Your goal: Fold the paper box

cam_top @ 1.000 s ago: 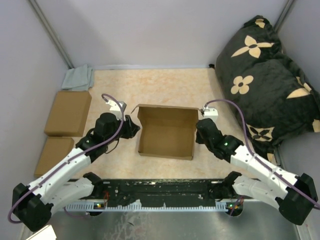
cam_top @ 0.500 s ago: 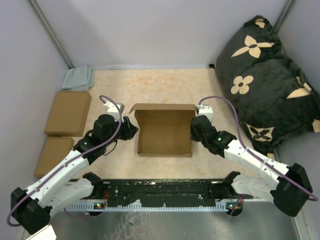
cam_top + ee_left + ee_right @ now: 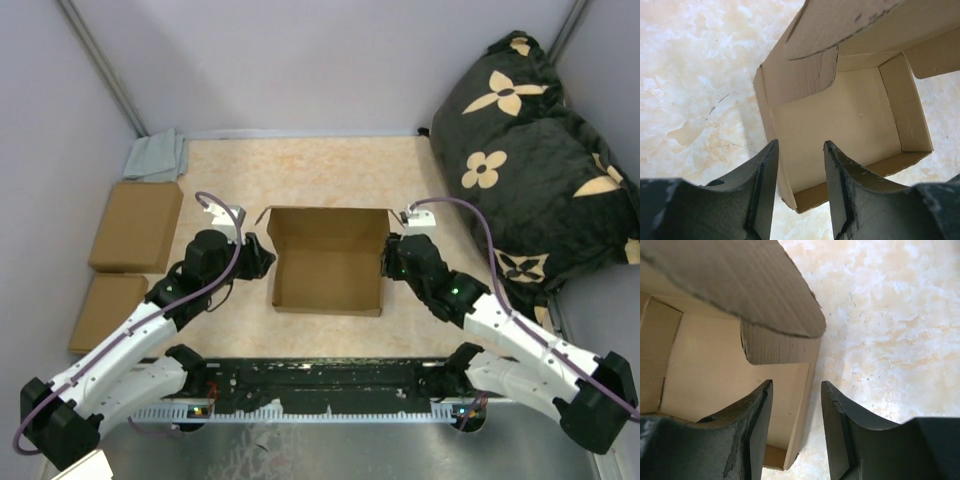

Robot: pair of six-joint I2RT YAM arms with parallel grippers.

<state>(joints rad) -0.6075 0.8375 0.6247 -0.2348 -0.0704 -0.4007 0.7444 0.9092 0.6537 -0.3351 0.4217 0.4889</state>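
At table (image 3: 330, 170) centre, plain brown corrugated cardboard box (image 3: 328, 268), side walls straddled by spread-apart left gripper (image 3: 801, 150) and right gripper (image 3: 796, 390), contact unclear.

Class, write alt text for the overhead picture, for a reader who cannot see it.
A half-folded paper box, open on top, sits between two robot arms, the left hand at its left wall and the right hand at its right wall. Two closed cardboard boxes lie far left; a black flowered cushion sits far right.

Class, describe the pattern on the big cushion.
The cushion is black with beige flower motifs; top external view.
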